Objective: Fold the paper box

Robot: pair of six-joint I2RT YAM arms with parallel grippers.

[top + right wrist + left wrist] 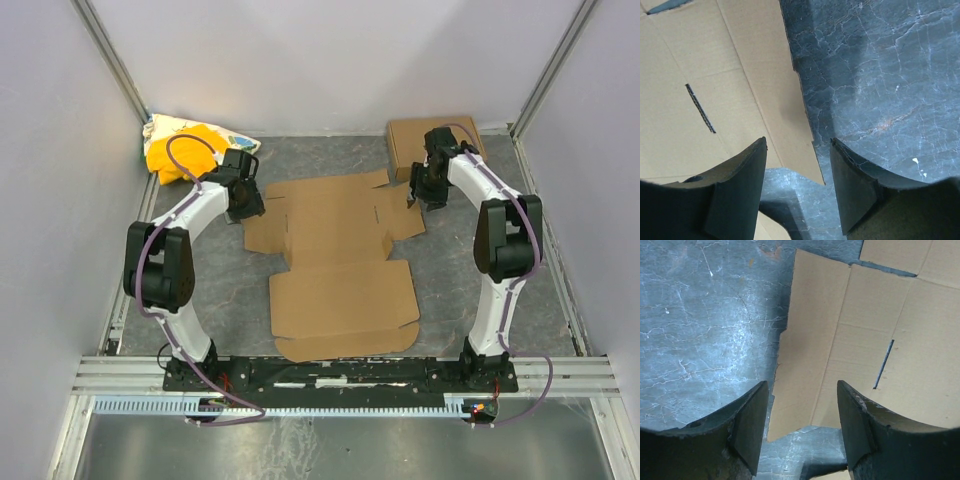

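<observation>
Cardboard spread flat at the centre of the grey marbled table point(520, 300): the paper box point(340, 260) lies as an open die-cut sheet. Its big panel points toward 6 o'clock, nearest the arm bases, and its flaps fan out toward 12.

Over at the sheet's 10 o'clock edge, the left gripper point(248, 205) hangs above the side flap. Its jaws are spread wide with nothing between them. In the wrist view the flap's outer edge runs right through the gap, with a dark slit point(883, 365) off at 3 o'clock. The fingertips do not touch the cardboard.

Across at the sheet's 2 o'clock corner, the right gripper point(425, 195) mirrors it, fingers parted and gripping nothing. Its camera shows the opposite flap's edge and corner between the fingers, and another slit point(700, 107) at 9 o'clock.

Back corners now: a yellow-and-white cloth heap point(185, 145) at 10 o'clock, and a small ready-made box point(412, 140) at 1 o'clock, just behind the right gripper.
</observation>
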